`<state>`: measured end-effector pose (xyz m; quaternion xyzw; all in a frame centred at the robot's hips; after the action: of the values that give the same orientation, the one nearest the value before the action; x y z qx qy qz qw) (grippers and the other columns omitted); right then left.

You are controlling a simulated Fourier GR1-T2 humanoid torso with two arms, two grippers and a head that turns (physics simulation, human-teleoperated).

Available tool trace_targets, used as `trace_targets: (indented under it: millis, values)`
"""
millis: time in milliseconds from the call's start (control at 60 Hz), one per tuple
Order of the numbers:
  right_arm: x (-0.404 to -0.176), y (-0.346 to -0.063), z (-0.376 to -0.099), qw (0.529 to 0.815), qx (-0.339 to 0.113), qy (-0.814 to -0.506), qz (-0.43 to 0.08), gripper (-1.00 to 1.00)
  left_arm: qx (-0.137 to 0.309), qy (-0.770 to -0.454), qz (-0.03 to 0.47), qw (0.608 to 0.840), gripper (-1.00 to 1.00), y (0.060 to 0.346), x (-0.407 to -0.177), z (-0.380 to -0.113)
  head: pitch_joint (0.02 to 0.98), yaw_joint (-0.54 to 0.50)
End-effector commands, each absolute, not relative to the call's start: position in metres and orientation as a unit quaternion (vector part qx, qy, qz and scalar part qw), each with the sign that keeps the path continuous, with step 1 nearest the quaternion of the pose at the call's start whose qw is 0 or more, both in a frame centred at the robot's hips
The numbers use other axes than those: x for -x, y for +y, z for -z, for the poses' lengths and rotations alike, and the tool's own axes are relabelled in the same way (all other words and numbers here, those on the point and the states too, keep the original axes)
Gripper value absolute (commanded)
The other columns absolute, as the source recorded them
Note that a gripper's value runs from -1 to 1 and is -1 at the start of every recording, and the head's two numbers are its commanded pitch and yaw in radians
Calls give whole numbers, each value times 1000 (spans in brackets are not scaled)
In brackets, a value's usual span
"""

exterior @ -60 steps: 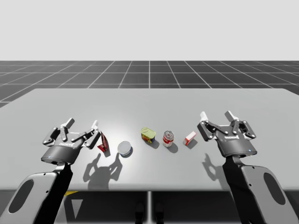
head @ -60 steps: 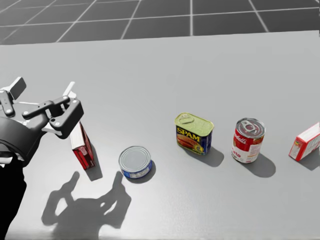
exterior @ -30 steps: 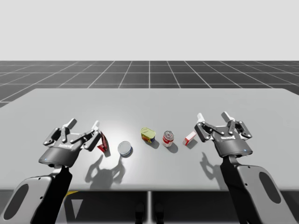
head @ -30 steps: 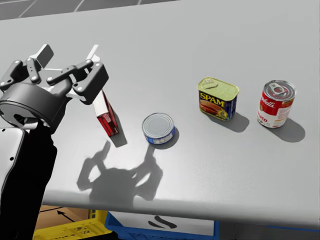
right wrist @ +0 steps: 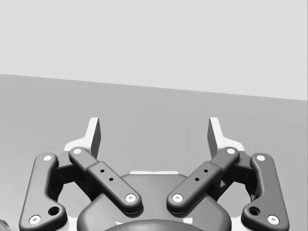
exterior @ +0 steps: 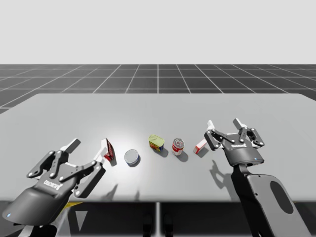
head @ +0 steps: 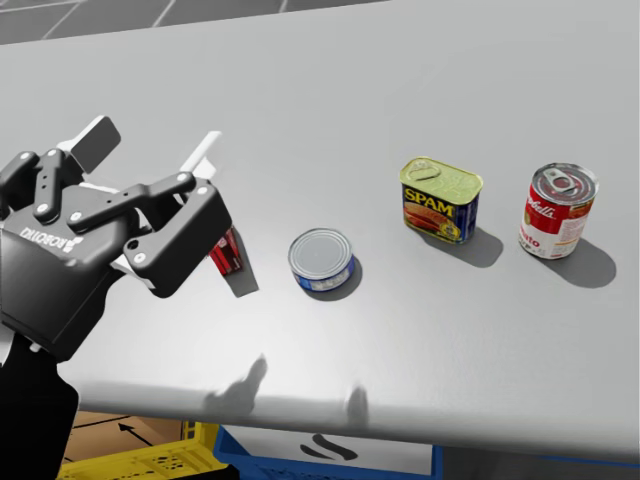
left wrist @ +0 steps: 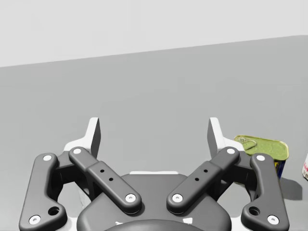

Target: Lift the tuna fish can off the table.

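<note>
blue tuna can [head: 321,261] sat flat on the desk [exterior: 158,108], red box [exterior: 108,150] just left of it, left tool [head: 150,145] spread wide further left of the can, partly blocking that box, green-topped can [head: 441,200] then red round can [head: 557,210] off to its right, right tool [exterior: 224,123] spread too, way further right

Table [exterior: 158,111], high view, 12 o'clock being the far edge. Five things are set in a row from 9 to 3 o'clock: leaning box [exterior: 108,150], flat can [exterior: 131,157], squared can [exterior: 156,142], tall can [exterior: 177,146], small box [exterior: 200,146]. The flat can is placed at 4 o'clock of the leaning box, the squared can at 2 o'clock of the flat can. The left gripper [exterior: 87,152] is seen at 8 o'clock of the leaning box, the right gripper [exterior: 224,124] at 2 o'clock of the small box.
</note>
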<state>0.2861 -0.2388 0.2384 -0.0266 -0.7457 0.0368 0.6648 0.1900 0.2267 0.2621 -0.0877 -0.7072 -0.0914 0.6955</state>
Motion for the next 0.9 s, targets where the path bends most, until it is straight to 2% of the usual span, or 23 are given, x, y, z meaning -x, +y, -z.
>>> trace_targets:
  millis: [17,200,450,633,900]
  values:
    - [-286,-239,-238,664,29,-746,-36,-1000,101,-689,106,710,-1000,215,-165,-252,883,223]
    - [-286,-239,-239,663,28,-747,-35,-1000,102,-664,122,731,-1000,209,-156,-228,884,226]
    - [-287,-239,-239,662,29,-748,-34,-1000,118,-622,128,763,-1000,201,-157,-192,879,226]
    - [-287,-240,-239,661,30,-749,-34,-1000,124,-595,129,784,-1000,189,-169,-166,875,226]
    - [-286,-242,-240,651,35,-758,-40,-1000,114,-586,131,791,-1000,179,-196,-152,874,222]
